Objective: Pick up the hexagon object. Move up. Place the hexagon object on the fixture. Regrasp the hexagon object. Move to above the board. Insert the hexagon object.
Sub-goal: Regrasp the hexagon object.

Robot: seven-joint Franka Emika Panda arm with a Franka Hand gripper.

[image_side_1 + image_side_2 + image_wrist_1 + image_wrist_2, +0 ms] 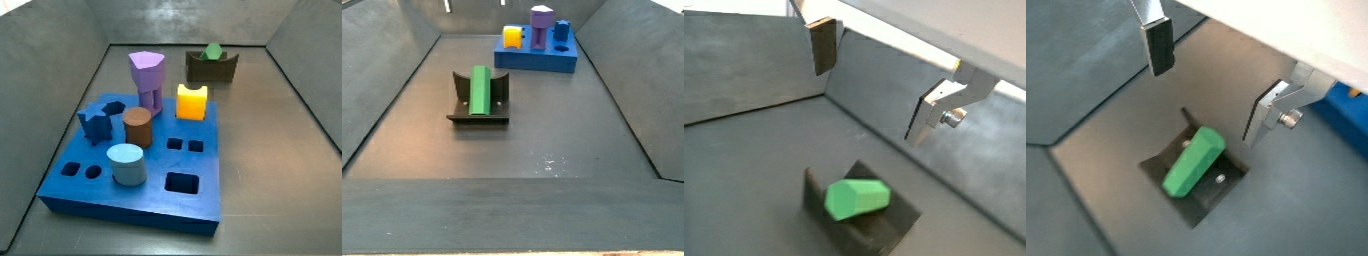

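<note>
The slim green six-sided hexagon object (480, 89) lies tilted in the notch of the dark olive-brown fixture (454, 104), on the grey floor. In both wrist views the gripper (1213, 82) hangs above it with the flat silver fingers (1156, 40) spread wide, holding nothing. The large flat blue board (147, 188) with cut-out holes is well apart, carrying a purple prism (147, 78).

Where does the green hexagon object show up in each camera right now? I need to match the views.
Wrist view: hexagon object lying in the fixture, below the open gripper.
Wrist view: hexagon object lengthwise across the fixture, under the gripper.
Side view: hexagon object far back, end-on.
Side view: hexagon object left of centre.
Shared landmark: the fixture cradling it; the board in both side views.
</note>
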